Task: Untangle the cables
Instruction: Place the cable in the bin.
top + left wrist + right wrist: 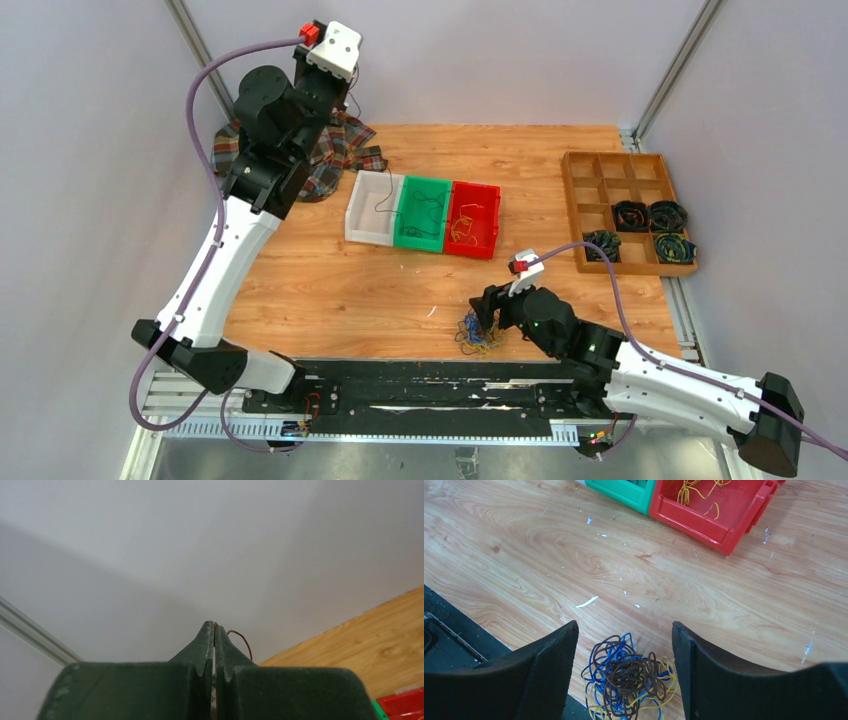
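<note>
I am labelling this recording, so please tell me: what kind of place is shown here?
Probably a lab robot test cell: plain grey panel walls, two arms bolted at a wooden table edge, and coloured sorting bins.

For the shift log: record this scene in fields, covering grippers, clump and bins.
left gripper: shut on a brown wire, raised by the wall
right gripper: open, over the clump
clump: blue, brown, yellow wires tangled at the table's near edge
bins: white, green, red side by side; yellow wires in red
</note>
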`<state>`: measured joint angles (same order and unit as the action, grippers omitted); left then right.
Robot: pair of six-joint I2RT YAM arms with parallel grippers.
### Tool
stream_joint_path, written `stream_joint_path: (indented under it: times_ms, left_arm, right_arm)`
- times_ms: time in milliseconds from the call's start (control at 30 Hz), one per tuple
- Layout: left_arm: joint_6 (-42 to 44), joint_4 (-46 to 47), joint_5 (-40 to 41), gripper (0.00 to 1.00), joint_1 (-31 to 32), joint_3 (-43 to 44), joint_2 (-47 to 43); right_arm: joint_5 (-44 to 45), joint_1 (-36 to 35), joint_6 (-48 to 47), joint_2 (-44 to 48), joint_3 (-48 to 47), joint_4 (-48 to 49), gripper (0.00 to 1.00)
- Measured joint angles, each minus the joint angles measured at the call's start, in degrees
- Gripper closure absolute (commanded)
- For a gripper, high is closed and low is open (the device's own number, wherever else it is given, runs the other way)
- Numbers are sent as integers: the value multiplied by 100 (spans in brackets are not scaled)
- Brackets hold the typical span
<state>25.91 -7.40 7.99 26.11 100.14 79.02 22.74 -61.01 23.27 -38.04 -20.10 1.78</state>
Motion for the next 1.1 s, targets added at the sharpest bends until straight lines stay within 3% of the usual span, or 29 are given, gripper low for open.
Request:
stream_joint_path:
  times_ms: [533,667,967,1100]
  left_arm:
    - [-481,-116,-402,100,-2,2216,726]
    - [-496,-46,-413,99,-2,1897,623]
    - [-192,131,-424,99,-4,7,455]
    - [20,175,-422,99,-7,-256,483]
  right_arm:
    - [96,0,2,15,2,-81,32]
    - [96,0,4,-15,9,-79,32]
    - [98,0,7,24,35,-79,32]
    - [103,0,11,116,111,-83,32]
